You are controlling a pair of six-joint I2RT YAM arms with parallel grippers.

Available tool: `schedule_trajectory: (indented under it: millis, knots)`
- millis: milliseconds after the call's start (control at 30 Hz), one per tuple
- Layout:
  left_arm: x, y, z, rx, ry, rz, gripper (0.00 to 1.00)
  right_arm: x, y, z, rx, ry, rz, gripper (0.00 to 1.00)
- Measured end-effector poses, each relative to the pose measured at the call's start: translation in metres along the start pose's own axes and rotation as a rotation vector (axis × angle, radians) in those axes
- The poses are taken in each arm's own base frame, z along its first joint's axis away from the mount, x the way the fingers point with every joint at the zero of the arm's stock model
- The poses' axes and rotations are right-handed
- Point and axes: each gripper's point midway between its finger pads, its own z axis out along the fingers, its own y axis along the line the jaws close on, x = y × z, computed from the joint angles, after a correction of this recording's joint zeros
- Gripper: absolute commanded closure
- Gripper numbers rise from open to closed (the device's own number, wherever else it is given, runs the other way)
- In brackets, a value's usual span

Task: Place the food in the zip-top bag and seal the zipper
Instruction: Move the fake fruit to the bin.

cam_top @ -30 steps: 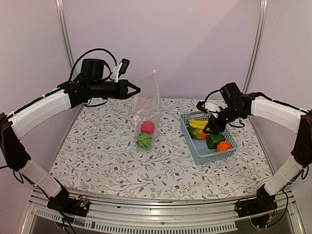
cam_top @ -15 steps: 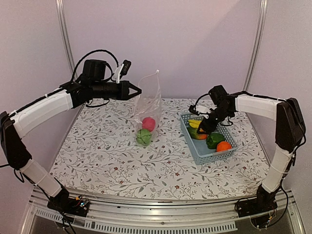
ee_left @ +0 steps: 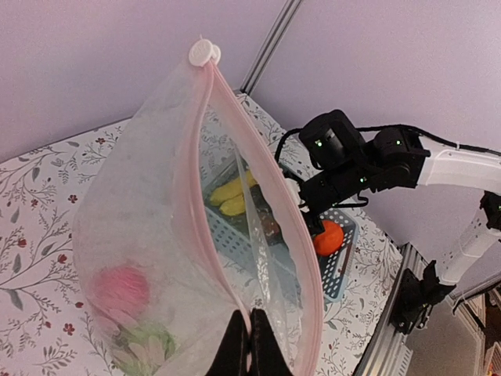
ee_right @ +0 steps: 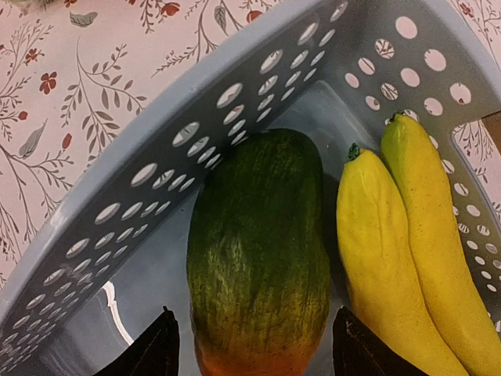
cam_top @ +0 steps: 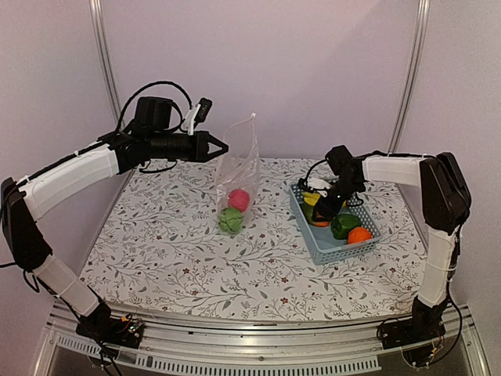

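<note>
Left gripper point(cam_top: 219, 146) is in the upper left-centre of the top view. Its fingers point(ee_left: 249, 345) are pressed together, pinching the zip-top bag point(cam_top: 239, 176) at one end of its mouth. The bag hangs upright above the table point(cam_top: 156, 243), and whether its bottom touches the table can't be told. In the left wrist view the zipper point(ee_left: 195, 172) runs up from the fingertips in two pale pink strips that bow apart, so the mouth gapes. The strips meet again at a white slider point(ee_left: 205, 52) at the top.

The pink-red fruit point(cam_top: 239, 200) and round green ball point(cam_top: 230, 220) sit in the bag's bottom, ball below fruit.

Right gripper point(cam_top: 322, 210) is at centre right, down inside the light-blue basket point(cam_top: 333, 249). Its fingers are spread. In the right wrist view they sit on either side of the mango's point(ee_right: 258, 251) orange end at the bottom of the frame, with a gap visible on each side and no contact. The bananas point(ee_right: 399, 258) lie just right of the mango, alongside it. The green pepper point(cam_top: 343, 225) and orange point(cam_top: 360, 234) are lower in the basket, apart from the fingers.
</note>
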Motion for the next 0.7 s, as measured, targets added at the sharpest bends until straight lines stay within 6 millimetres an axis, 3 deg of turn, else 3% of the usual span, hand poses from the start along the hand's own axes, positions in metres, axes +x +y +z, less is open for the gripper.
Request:
schedule_trajectory:
  millis: [200,367,700]
  knots:
    - [0.000,0.000,0.000,0.000,0.000,0.000,1.00,0.007,0.003,0.007,-0.019,0.027,0.015,0.34]
    - [0.000,0.000,0.000,0.001,0.000,0.000,1.00,0.013,0.008,0.006,-0.039,0.051,0.048,0.42]
    - [0.000,-0.001,0.000,0.004,0.001,0.000,1.00,0.012,0.017,-0.011,-0.071,0.056,0.121,0.38]
